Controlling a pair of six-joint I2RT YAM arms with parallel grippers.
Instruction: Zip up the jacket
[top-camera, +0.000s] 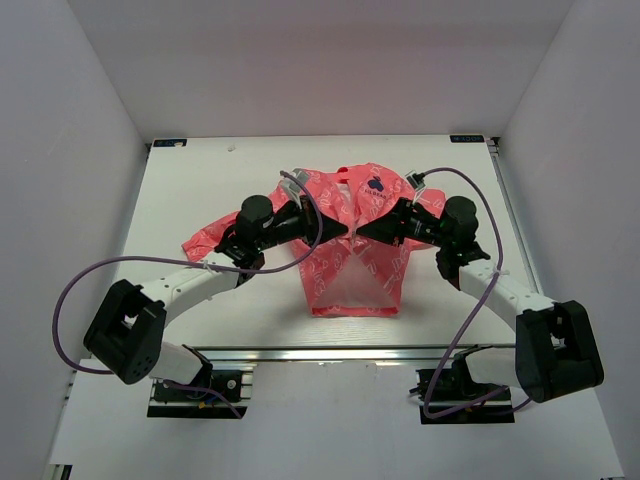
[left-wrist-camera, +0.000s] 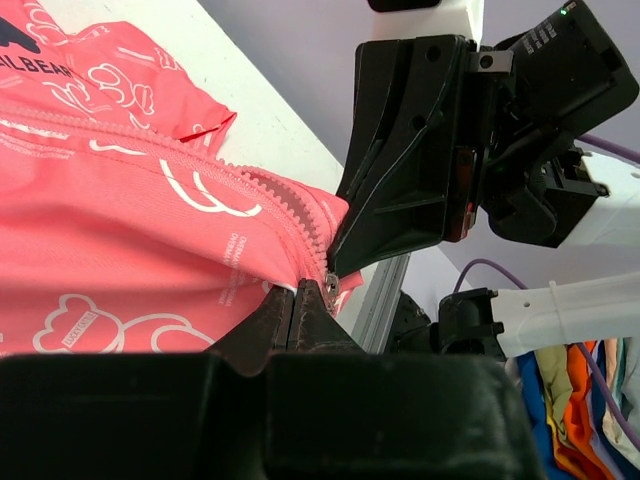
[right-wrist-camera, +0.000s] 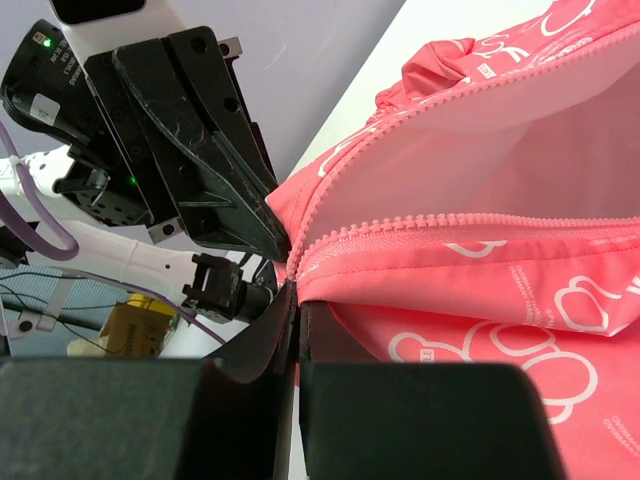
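The coral-pink jacket with white print lies at the table's middle, collar and dark blue emblem at the far side. Below the chest its front gapes in a triangle showing pale lining. My left gripper and right gripper meet tip to tip at the top of that gap. In the left wrist view my left gripper is shut on the jacket beside the small metal zipper slider. In the right wrist view my right gripper is shut on the jacket's zipper edge.
The white table has white walls on three sides and an aluminium rail along its near edge. Purple cables loop beside each arm. A pile of coloured cloth lies beyond the table edge.
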